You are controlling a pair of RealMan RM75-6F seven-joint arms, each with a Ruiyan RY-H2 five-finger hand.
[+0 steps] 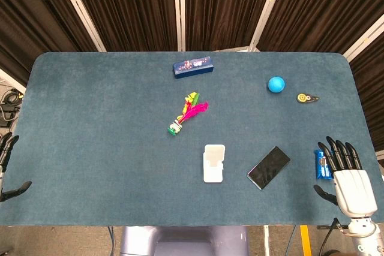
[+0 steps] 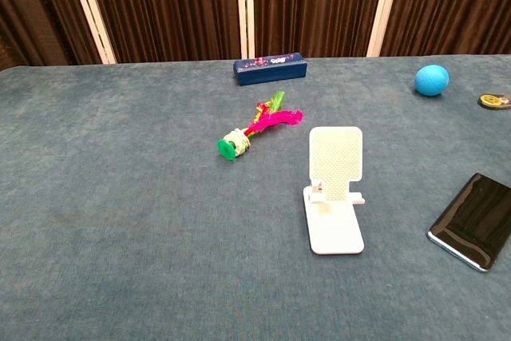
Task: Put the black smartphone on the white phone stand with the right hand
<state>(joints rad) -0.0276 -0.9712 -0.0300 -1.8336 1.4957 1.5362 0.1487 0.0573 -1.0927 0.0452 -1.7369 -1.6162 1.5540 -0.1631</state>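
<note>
The black smartphone (image 1: 269,167) (image 2: 476,220) lies flat, screen up, on the blue table, right of the white phone stand (image 1: 214,163) (image 2: 334,188). The stand is upright with nothing on it. My right hand (image 1: 345,175) hovers near the table's front right corner, to the right of the phone and apart from it, fingers spread and holding nothing. Only part of my left hand (image 1: 7,166) shows at the left edge of the head view, fingers apart and empty. Neither hand appears in the chest view.
A blue packet (image 1: 321,163) lies just left of my right hand. A feathered shuttlecock (image 1: 187,113) (image 2: 257,128) sits mid-table, a dark blue box (image 1: 193,67) (image 2: 269,68) at the back, a blue ball (image 1: 276,84) (image 2: 431,80) and a small round item (image 1: 306,98) (image 2: 495,101) at the back right.
</note>
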